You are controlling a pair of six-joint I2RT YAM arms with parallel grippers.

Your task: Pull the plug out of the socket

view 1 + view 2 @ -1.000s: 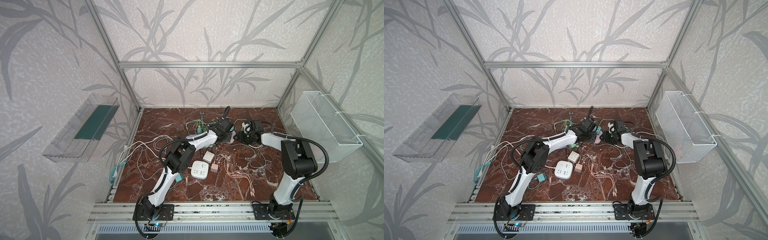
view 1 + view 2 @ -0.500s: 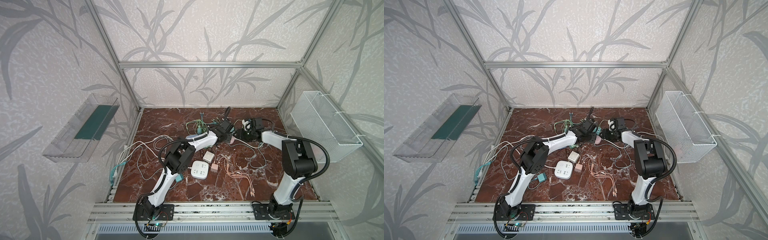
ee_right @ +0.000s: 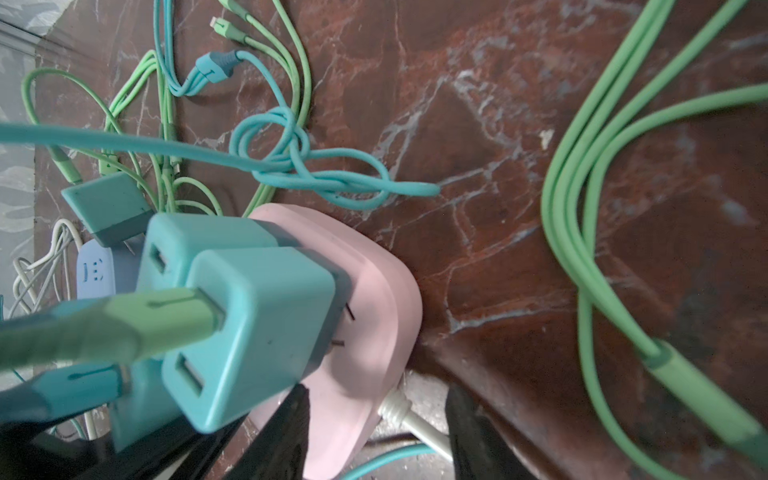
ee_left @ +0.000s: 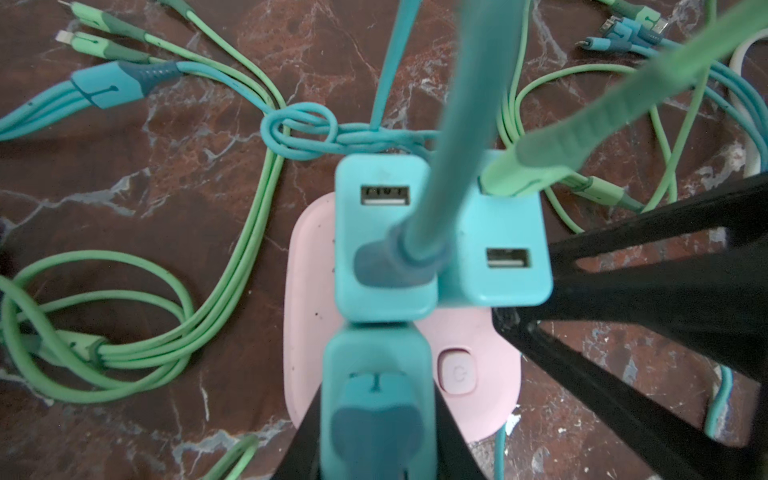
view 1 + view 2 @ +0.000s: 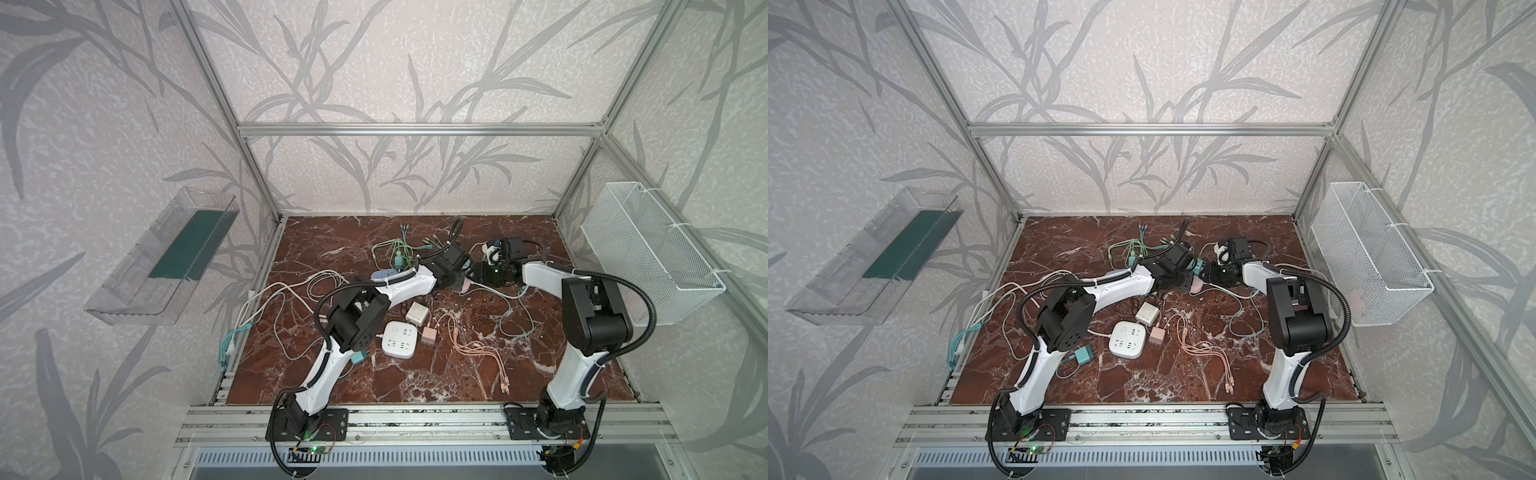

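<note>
The left arm point(image 5: 409, 286) and right arm point(image 5: 544, 279) have white link shells joined by black joint housings. A black corrugated conduit point(image 5: 646, 301) loops alongside each arm, above a black base plate point(image 5: 337, 419). The right gripper point(image 3: 376, 430) has black fingers point(image 4: 665, 299) with triangular cut-outs.

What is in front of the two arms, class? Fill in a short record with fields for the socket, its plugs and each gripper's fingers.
socket: pink socket, flat on the marble table
held plug: teal plug beside the socket's button, between the fingers of the left gripper, shut on it
other plugs: blue-cable plug and green-cable plug, both on the socket
right gripper: fingers apart, astride the socket's corner by its white cord; grip unclear
</note>
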